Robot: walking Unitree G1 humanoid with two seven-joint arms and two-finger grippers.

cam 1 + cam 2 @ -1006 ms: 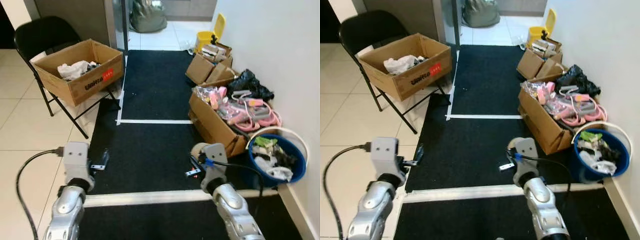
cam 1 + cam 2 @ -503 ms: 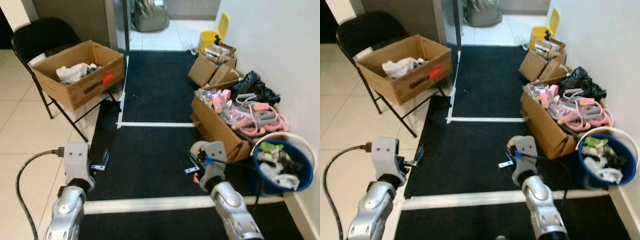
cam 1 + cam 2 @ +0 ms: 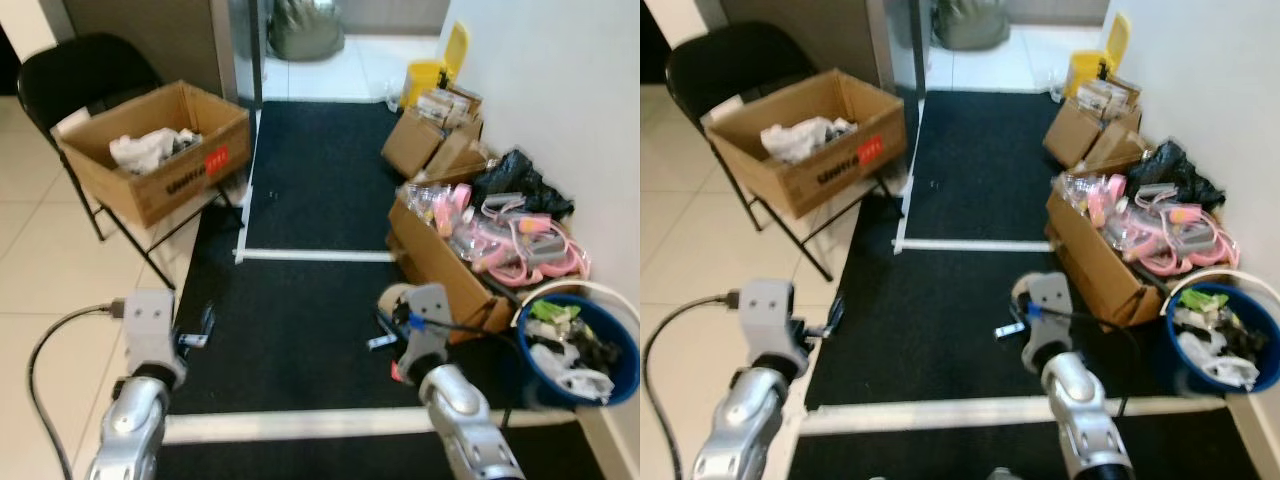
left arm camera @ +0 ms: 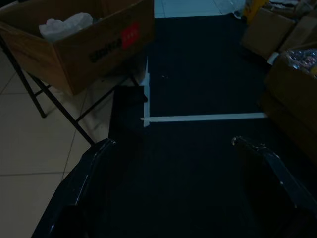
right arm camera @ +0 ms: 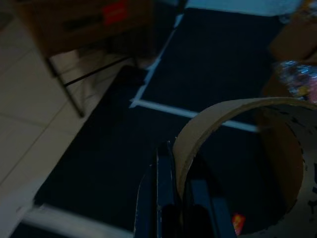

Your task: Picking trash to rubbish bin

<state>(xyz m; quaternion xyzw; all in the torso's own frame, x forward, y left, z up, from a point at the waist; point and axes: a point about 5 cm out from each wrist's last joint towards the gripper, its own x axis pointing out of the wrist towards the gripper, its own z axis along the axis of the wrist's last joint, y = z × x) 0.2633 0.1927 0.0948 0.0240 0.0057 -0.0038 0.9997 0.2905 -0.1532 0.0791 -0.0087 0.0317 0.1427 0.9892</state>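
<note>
Currently the right gripper (image 5: 181, 198) is clamping the wall of a cardboard ring (image 5: 237, 129) between its closed fingers, holding it low over the black mat (image 3: 310, 180). Just to the right of this gripper, the blue rubbish bin (image 3: 575, 345) is standing against the wall, already holding scraps. The left gripper (image 4: 173, 144) is hanging with fingers spread apart, grasping nothing, with a cardboard box (image 3: 150, 150) on a chair ahead of it.
</note>
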